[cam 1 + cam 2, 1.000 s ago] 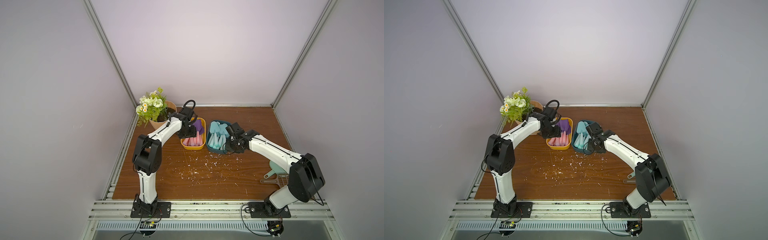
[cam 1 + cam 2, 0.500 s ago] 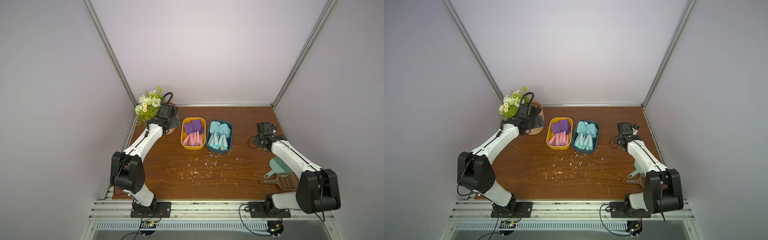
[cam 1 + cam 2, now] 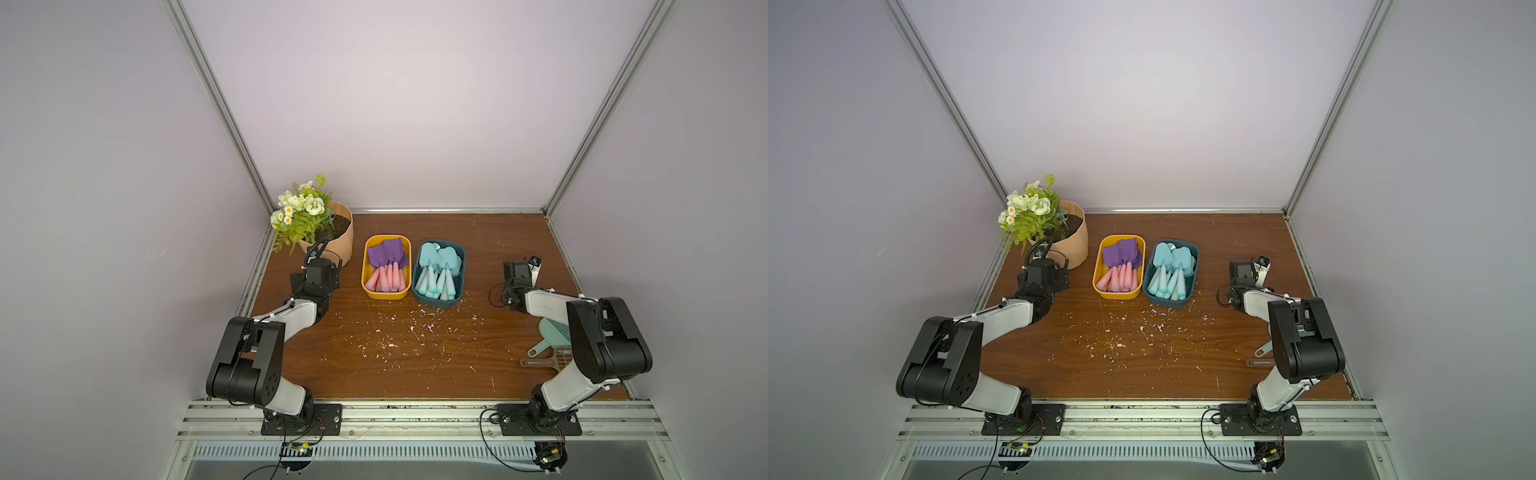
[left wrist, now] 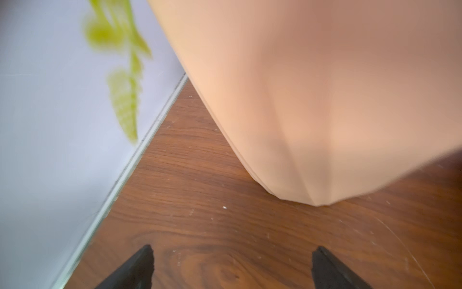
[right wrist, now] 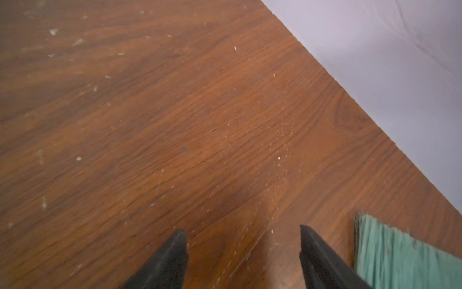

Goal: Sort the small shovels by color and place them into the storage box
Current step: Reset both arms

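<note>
Both top views show several small shovels with purple blades and pink handles (image 3: 388, 254) lying in a yellow storage box (image 3: 384, 296). Several all-turquoise shovels (image 3: 440, 259) fill the teal storage box (image 3: 434, 302) beside it. My left gripper (image 3: 318, 272) is low over the table left of the yellow box, next to the flower pot. In its wrist view the left gripper (image 4: 231, 252) is wide open over bare wood. My right gripper (image 3: 518, 272) is right of the teal box, and in its wrist view the right gripper (image 5: 242, 232) is open with nothing in it.
A tan pot with flowers (image 3: 338, 237) stands at the back left corner, close to my left gripper. A pale green dustpan (image 3: 552, 332) and a beige slotted scoop (image 3: 548, 361) lie at the right, partly under my right arm. Green brush bristles (image 5: 400, 257) lie beside my right fingers. White flakes (image 3: 399, 332) litter the middle.
Both arms have pulled away from the boxes, the left toward the pot and the right toward the right wall. Both grippers have opened.
</note>
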